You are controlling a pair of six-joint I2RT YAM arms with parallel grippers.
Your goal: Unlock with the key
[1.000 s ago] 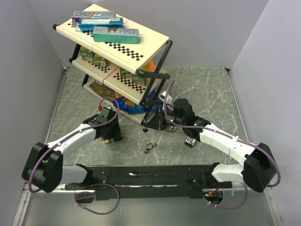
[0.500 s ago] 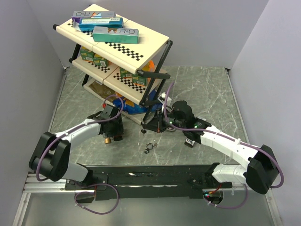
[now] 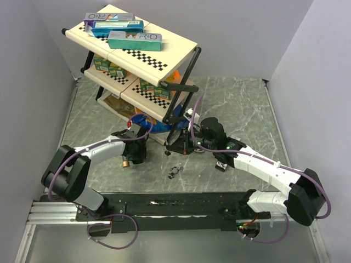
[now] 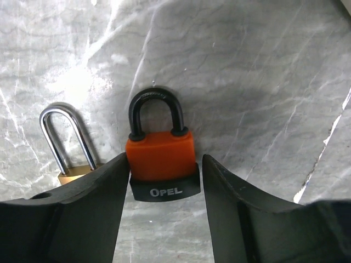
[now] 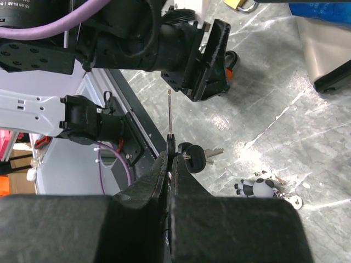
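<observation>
Orange padlock [image 4: 160, 159] sits on the marble [image 4: 263, 82] between the left gripper's [image 4: 164, 170] spread fingers, brass padlock [image 4: 77, 172] at its 9 o'clock, and the right gripper [image 5: 170, 161] pinches the key [image 5: 170, 142] tight, blade aiming 12 o'clock.

The right gripper [image 5: 169, 162] pinched a key [image 5: 170, 114]. A spare key [image 5: 198, 155] hung just beside the key; a panda charm [image 5: 258, 188] lay nearby.

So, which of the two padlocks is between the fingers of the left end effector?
The orange padlock, marked OPEL, with a black shackle. The brass padlock with the silver shackle lies beside it, outside the gap.
</observation>
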